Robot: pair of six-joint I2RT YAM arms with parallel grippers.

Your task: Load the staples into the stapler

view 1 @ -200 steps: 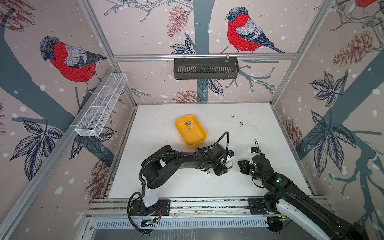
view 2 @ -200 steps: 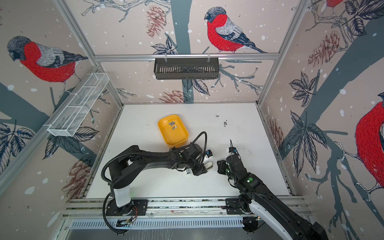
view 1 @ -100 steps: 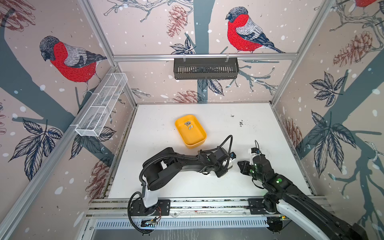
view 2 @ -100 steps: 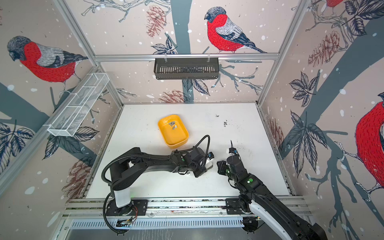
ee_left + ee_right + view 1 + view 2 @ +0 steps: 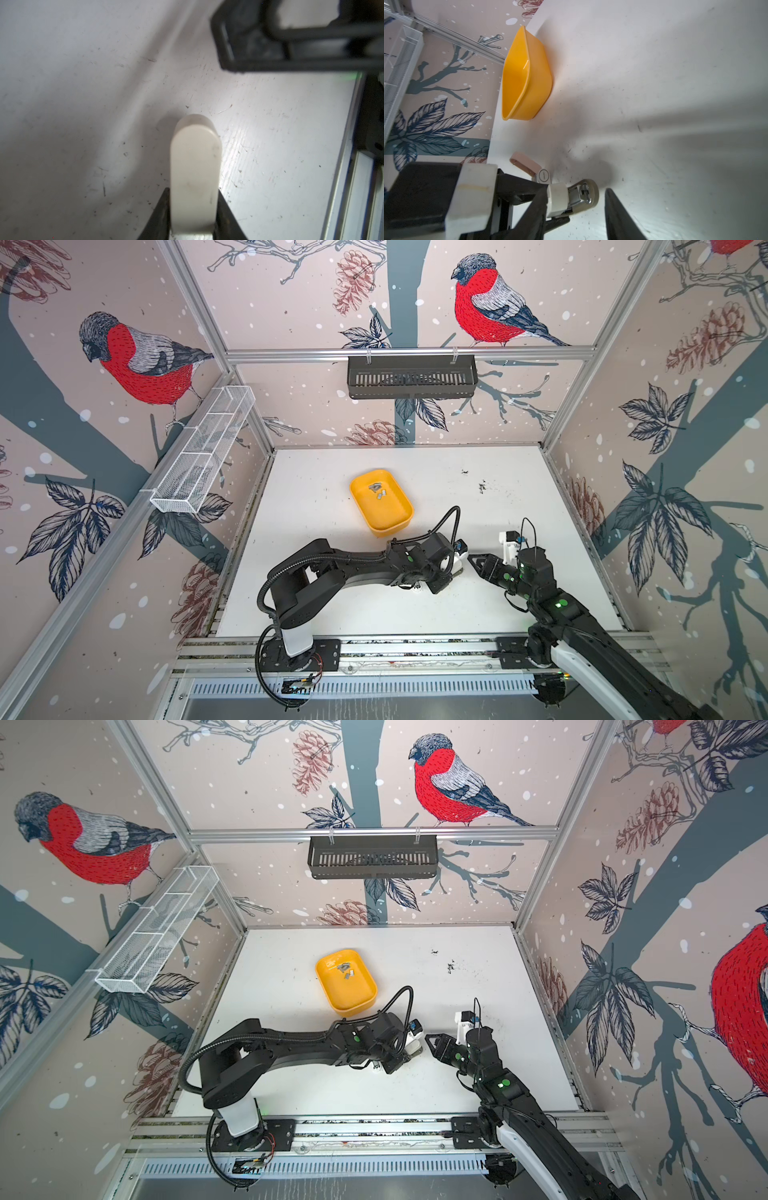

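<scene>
Right wrist view: left gripper (image 5: pixel 558 205) clamps the stapler (image 5: pixel 583 195), its end just ahead of the parted right gripper (image 5: pixel 575 190).

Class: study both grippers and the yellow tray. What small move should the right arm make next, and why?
Probably move the right gripper forward onto the stapler's end. Its jaws stand open just short of the tip of the stapler, holding nothing. The left gripper is clamped on the stapler, and the staples lie in the tray.
</scene>
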